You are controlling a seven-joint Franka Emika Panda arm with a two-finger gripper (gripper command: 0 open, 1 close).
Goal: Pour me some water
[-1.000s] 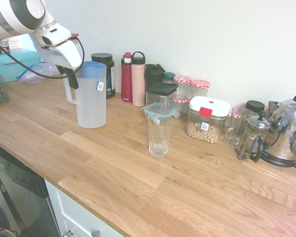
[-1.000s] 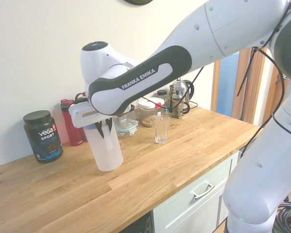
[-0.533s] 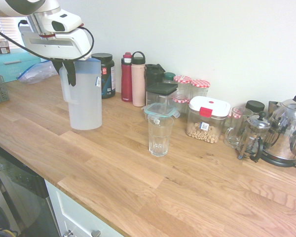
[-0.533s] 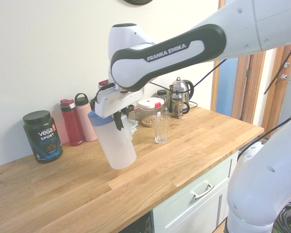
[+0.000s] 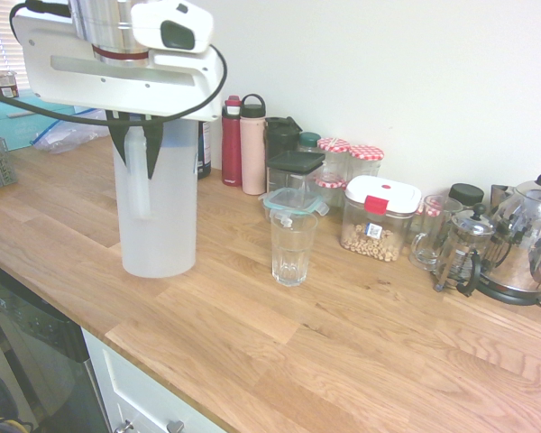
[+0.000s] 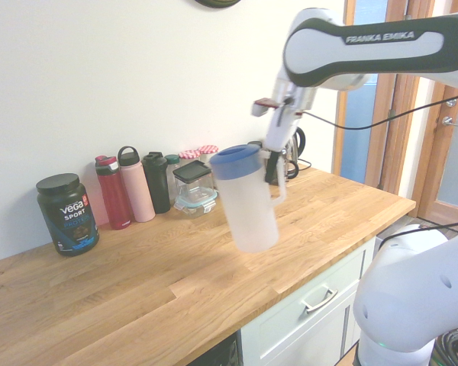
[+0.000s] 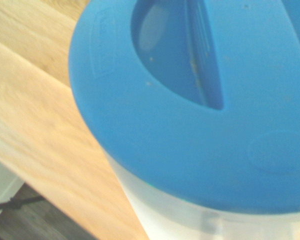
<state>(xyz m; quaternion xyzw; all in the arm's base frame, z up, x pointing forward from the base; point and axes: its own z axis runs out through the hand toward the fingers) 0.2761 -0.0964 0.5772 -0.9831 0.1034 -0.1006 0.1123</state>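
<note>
In the first exterior view the gripper [image 5: 137, 144] hangs from the white arm with its dark fingers clamped on the handle of a frosted pitcher [image 5: 159, 212], which stands upright in the picture; whether its base touches the wooden counter [image 5: 252, 334] or is raised just above it cannot be told from here. A clear glass [image 5: 293, 245] stands near the pitcher, apart from it, in front of a row of things along the wall: a red bottle [image 5: 232, 142], a pink bottle [image 5: 252, 146], a white-lidded jar [image 5: 379, 219], a French press [image 5: 466, 251] and a steel kettle [image 5: 527, 238]. In the second exterior view the pitcher [image 6: 246, 200] is clearly lifted off the counter [image 6: 137, 282] and tilted, its blue lid [image 6: 233, 162] on top, with the gripper [image 6: 275, 169] narrow on the handle at its side. A dark tub [image 6: 67, 213] stands well apart by the wall; the glass is hidden here. In the wrist view the blue lid [image 7: 200, 105] fills most of the picture, blurred, with the pitcher's frosted wall below its rim and the counter [image 7: 35, 120] beyond.
</note>
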